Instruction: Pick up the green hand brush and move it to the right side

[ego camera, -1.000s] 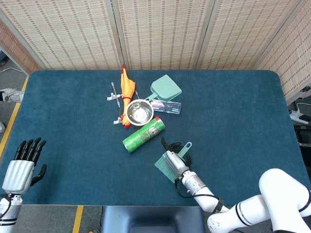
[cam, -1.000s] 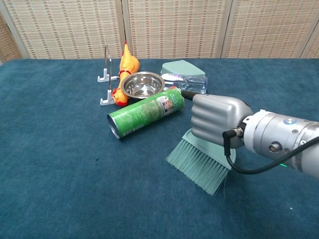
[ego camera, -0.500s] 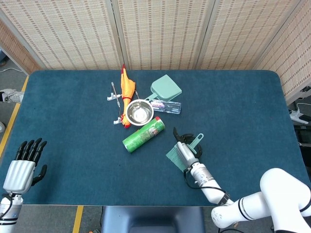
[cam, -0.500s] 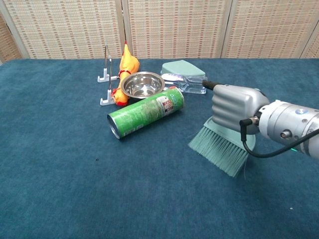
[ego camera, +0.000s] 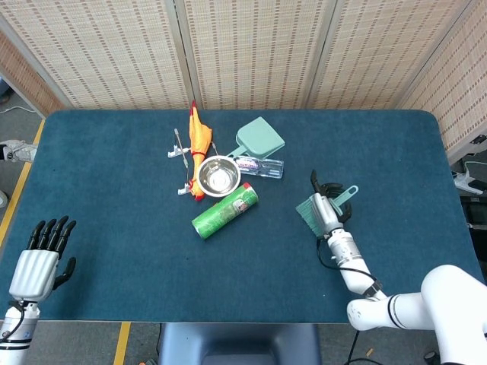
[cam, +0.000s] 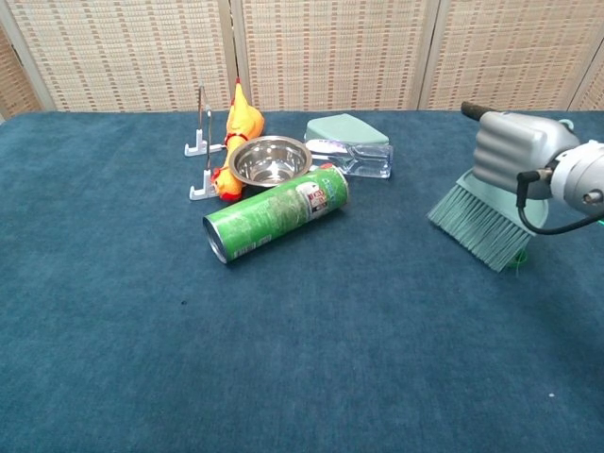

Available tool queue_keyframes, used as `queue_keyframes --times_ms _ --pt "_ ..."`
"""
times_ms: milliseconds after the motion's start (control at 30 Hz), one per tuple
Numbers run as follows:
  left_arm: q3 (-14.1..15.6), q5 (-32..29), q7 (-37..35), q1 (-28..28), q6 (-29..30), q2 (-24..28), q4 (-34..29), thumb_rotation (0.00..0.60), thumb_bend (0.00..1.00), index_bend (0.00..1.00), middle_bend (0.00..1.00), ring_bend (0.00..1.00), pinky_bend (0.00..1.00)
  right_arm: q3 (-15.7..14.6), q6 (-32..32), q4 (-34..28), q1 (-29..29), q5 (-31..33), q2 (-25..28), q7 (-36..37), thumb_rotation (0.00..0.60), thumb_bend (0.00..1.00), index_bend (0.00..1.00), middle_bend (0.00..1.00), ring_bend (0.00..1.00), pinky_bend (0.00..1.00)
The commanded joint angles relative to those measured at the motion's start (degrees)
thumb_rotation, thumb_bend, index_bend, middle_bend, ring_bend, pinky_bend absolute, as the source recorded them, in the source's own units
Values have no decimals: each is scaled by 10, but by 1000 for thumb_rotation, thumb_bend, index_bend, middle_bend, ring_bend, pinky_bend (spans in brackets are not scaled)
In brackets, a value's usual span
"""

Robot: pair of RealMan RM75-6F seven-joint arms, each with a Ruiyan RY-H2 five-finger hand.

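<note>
green hand brush (cam: 479, 225) | gripped under right hand (cam: 511, 154) | bristles pointing down-left

Looks like a lab test cell, not a home: desk (ego camera: 114, 175) covered in blue carpet-like cloth, woven folding screens (ego camera: 251, 53) across the top of frame, yellow floor tape (ego camera: 15, 205) at left edge, loose cables (ego camera: 466, 182) at right edge.

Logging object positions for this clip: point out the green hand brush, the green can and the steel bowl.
green hand brush (cam: 477, 225), chest view, on its bristles.
green can (cam: 274, 213), chest view, middle of its lying body.
steel bowl (ego camera: 218, 177), head view, inside of the bowl.
</note>
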Motion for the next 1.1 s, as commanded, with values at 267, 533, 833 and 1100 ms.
queue_keyframes --times_ms 267,533,833,1100 --pt "1 6 2 -2 2 -3 -1 600 451 0 0 0 53 34 -18 -54 -27 -98 79 210 600 315 958 795 445 0" --pt "4 12 6 -3 4 -3 -5 600 452 0 0 0 53 50 -34 -90 -27 -127 75 234 600 314 958 795 445 0" --pt "3 12 3 -1 10 0 -7 600 452 0 0 0 53 58 -59 -16 -4 -62 -7 135 600 314 958 796 445 0" --pt "6 10 1 2 8 -1 -2 600 451 0 0 0 53 60 -72 48 -1 -20 -37 109 600 315 958 795 448 0"
